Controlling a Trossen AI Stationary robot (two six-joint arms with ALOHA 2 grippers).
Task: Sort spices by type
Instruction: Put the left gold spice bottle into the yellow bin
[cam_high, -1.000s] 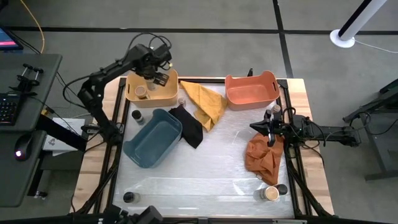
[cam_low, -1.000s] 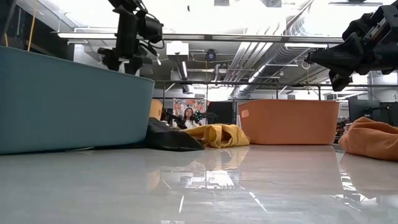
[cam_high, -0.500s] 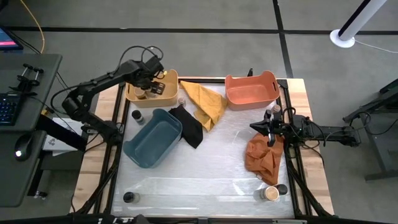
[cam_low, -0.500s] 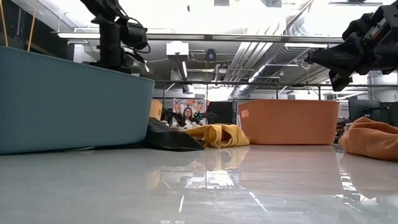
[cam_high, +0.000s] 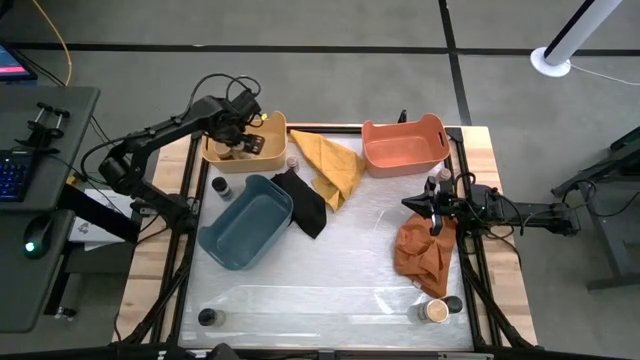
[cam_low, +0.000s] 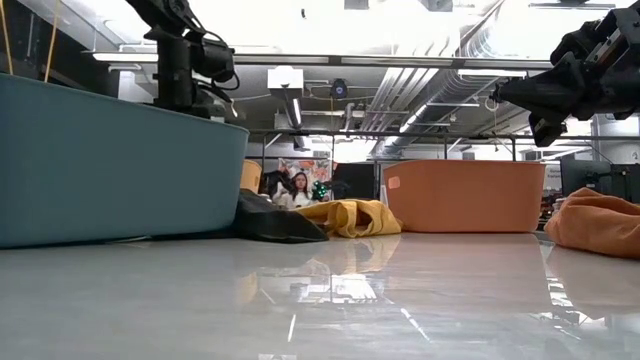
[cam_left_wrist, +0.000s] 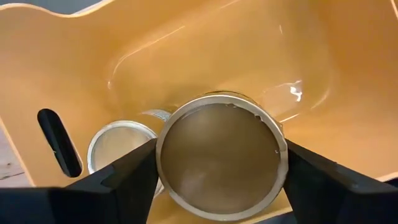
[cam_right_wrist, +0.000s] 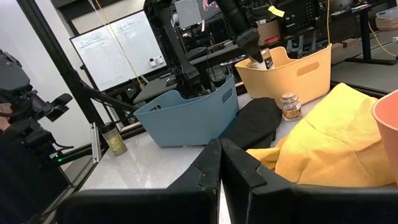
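A wide tan-topped spice jar (cam_left_wrist: 221, 163) sits between the fingers of my left gripper (cam_left_wrist: 221, 186), which reaches down into the yellow bin (cam_high: 268, 152) at the far left. Beside it, another tan-topped jar (cam_left_wrist: 118, 149) stands on the bin floor. Loose jars stand on the table: a dark one (cam_high: 220, 186) left of the blue bin, a brownish one (cam_high: 292, 160), a dark one (cam_high: 207, 317) near left, and a tan one (cam_high: 436, 312) near right. My right gripper (cam_right_wrist: 221, 162) waits shut at the table's right side. My left gripper has the tan-topped jar between its two fingers, one finger (cam_left_wrist: 134, 177) at each opposite side of the round wall just below the lid rim (cam_left_wrist: 163, 168). The fingers come from above, pointing steeply down. The jar is upright inside the yellow bin; its bottom is hidden.
A blue bin (cam_high: 245, 222) sits near the yellow one, an orange bin (cam_high: 404, 145) at the far right. A yellow cloth (cam_high: 330, 165) and a black cloth (cam_high: 305, 205) lie mid-table, and an orange cloth (cam_high: 422, 255) lies under the right arm.
My left gripper has come down from above the yellow bin's far rim into the bin, shifting a little toward the table's left and near side and tipping steeper. It is still moving slowly, and its fingers are opening.
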